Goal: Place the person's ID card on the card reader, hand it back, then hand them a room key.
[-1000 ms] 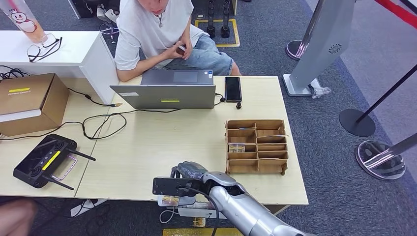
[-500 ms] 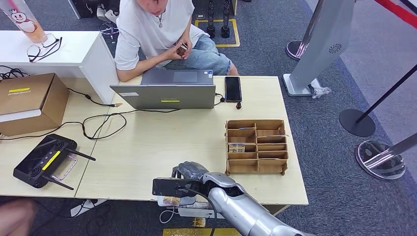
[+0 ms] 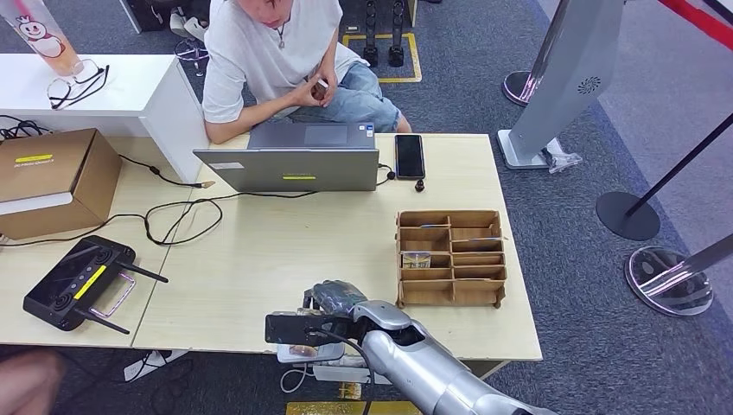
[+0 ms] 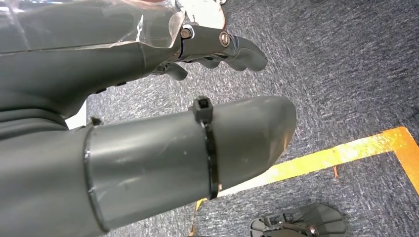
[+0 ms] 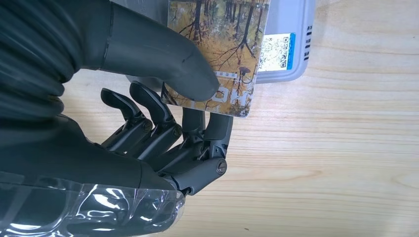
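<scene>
Right hand [image 5: 163,113] pinching ID card [image 5: 217,54] over card reader [image 5: 289,44], reader mostly hidden, left hand [image 4: 148,98] released

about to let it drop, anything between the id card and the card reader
Nothing visible. The right hand pinches the ID card directly over the grey card reader, overlapping its top.

One laptop [image 3: 298,160], one phone [image 3: 410,156], one box [image 3: 52,180], one organizer [image 3: 450,258], one controller [image 3: 79,282], several cards [image 5: 217,52], one reader [image 5: 291,44], one person [image 3: 277,56].
</scene>
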`<action>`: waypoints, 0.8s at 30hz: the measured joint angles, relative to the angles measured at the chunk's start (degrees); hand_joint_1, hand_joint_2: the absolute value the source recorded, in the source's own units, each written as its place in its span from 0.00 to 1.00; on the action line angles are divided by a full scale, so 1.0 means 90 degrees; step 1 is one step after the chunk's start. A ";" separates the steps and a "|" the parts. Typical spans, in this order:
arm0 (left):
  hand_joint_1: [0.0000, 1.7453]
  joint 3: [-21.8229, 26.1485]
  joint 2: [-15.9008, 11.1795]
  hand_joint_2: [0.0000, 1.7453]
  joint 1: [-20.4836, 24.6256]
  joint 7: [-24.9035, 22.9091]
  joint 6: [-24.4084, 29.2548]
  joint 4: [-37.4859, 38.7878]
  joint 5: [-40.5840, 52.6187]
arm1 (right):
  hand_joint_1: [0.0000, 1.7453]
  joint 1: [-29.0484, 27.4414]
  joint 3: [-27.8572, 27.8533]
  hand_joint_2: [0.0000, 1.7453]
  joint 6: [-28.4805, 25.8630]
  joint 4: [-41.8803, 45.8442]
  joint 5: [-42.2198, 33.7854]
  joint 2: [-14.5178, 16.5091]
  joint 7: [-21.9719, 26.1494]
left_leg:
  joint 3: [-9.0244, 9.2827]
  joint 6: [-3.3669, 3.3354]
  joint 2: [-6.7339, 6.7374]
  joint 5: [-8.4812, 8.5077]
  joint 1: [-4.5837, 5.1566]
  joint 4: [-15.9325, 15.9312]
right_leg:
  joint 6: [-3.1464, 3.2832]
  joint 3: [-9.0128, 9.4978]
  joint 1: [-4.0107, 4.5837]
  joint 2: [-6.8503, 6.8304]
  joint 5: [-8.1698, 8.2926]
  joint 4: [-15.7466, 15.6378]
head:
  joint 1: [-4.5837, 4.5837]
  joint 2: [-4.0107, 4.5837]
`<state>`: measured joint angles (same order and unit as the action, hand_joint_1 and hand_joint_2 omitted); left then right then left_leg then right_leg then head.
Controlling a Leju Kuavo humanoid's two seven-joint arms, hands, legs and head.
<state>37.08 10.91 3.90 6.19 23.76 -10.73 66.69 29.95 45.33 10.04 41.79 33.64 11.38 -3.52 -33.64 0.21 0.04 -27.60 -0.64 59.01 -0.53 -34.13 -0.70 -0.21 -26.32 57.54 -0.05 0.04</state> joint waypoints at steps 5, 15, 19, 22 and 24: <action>0.00 -0.0001 -0.0002 0.00 -0.0006 0.0001 0.0001 0.0000 0.0000 | 1.00 0.0005 0.0000 1.00 -0.0003 -0.0011 0.0000 0.0007 0.0000 | 0.0000 0.0000 0.0000 0.0000 0.0000 0.0000 | 0.0000 0.0000 0.0000 0.0000 0.0000 0.0000 | 0.0001 0.0000; 0.00 -0.0001 0.0001 0.00 -0.0015 0.0001 0.0021 0.0000 0.0000 | 1.00 0.0010 0.0000 1.00 -0.0004 -0.0016 0.0003 0.0012 0.0000 | 0.0000 0.0000 0.0000 0.0000 0.0000 0.0000 | 0.0000 0.0000 0.0000 0.0000 0.0000 0.0000 | 0.0001 0.0000; 0.00 -0.0001 -0.0002 0.00 -0.0013 -0.0015 -0.0049 0.0000 0.0013 | 1.00 0.0018 0.0000 1.00 -0.0002 -0.0028 0.0011 0.0022 0.0000 | 0.0000 0.0000 0.0000 0.0000 0.0000 0.0000 | 0.0000 0.0000 0.0000 0.0000 0.0000 0.0000 | 0.0000 0.0000; 0.00 -0.0001 -0.0009 0.00 -0.0010 -0.0022 -0.0101 0.0000 0.0019 | 1.00 0.0040 0.0001 1.00 -0.0001 -0.0050 0.0012 0.0045 -0.0002 | 0.0000 0.0000 0.0000 0.0000 0.0000 0.0000 | 0.0000 0.0000 0.0000 0.0000 0.0000 0.0000 | 0.0000 0.0000; 0.00 -0.0001 -0.0004 0.00 -0.0011 -0.0021 -0.0068 0.0000 0.0018 | 1.00 0.0051 0.0001 1.00 -0.0001 -0.0066 0.0012 0.0050 -0.0002 | 0.0000 0.0000 0.0000 0.0000 0.0000 0.0000 | 0.0000 0.0000 0.0000 0.0000 0.0000 0.0000 | 0.0001 0.0000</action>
<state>37.07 10.87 3.80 6.00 23.15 -10.73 66.85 30.41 45.34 10.03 41.19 33.75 11.83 -3.54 -33.64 0.21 0.04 -27.60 -0.64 59.01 -0.53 -34.14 -0.70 -0.21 -26.32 57.54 -0.04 0.04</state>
